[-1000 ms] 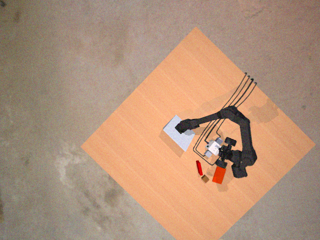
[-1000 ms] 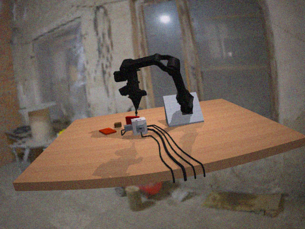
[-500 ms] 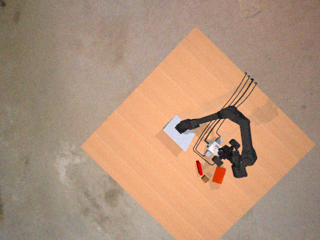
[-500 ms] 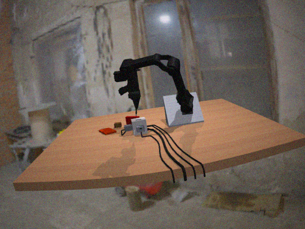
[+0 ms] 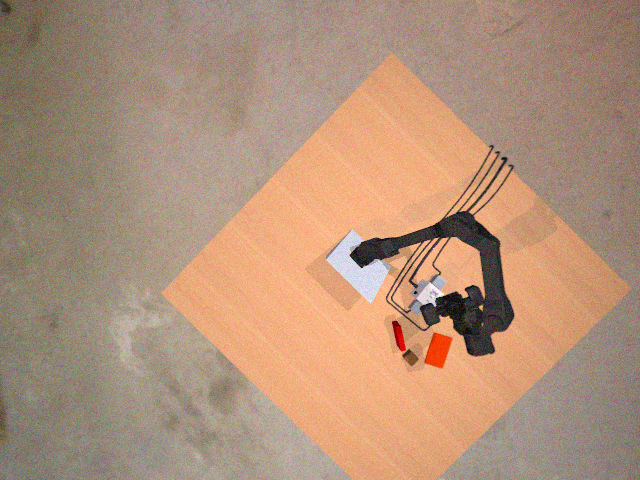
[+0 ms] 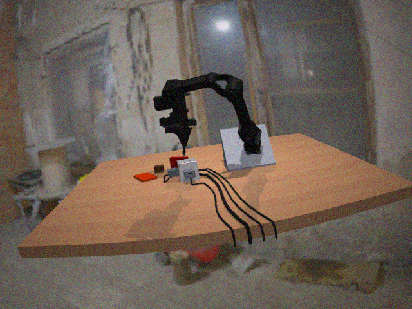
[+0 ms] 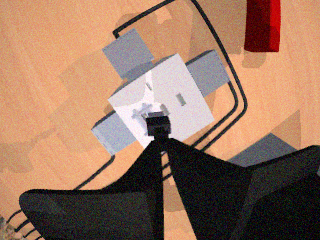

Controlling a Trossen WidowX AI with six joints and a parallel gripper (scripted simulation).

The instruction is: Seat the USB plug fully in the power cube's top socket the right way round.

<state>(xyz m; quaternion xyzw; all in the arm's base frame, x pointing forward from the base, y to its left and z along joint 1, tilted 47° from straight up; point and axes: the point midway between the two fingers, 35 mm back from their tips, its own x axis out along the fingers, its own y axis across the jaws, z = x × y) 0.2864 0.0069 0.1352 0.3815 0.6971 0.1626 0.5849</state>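
The white power cube [image 5: 428, 292] [image 6: 188, 163] [image 7: 195, 112] stands on the table with grey plugs in its sides. My gripper [image 6: 183, 147] [image 7: 162, 146] points down and is shut on the small black USB plug [image 6: 183, 152] [image 7: 158, 122]. A short metal end shows under the plug in the exterior view, above the level of the cube's top. The plug is out of the socket and held over the cube. In the wrist view an empty slot [image 7: 180, 99] shows in the cube's top, beyond the plug, beside a printed mark. Which way round the plug faces, I cannot tell.
Black cables [image 5: 478, 198] [image 6: 226, 203] [image 7: 220, 47] run round the cube to the table edge. A red block [image 5: 398, 335] [image 6: 174, 162] [image 7: 262, 27], a brown block [image 5: 410, 357] [image 6: 159, 168] and an orange flat block [image 5: 438, 350] [image 6: 145, 176] lie nearby. A tilted pale panel [image 5: 369, 289] [image 6: 231, 146] stands by the arm's base.
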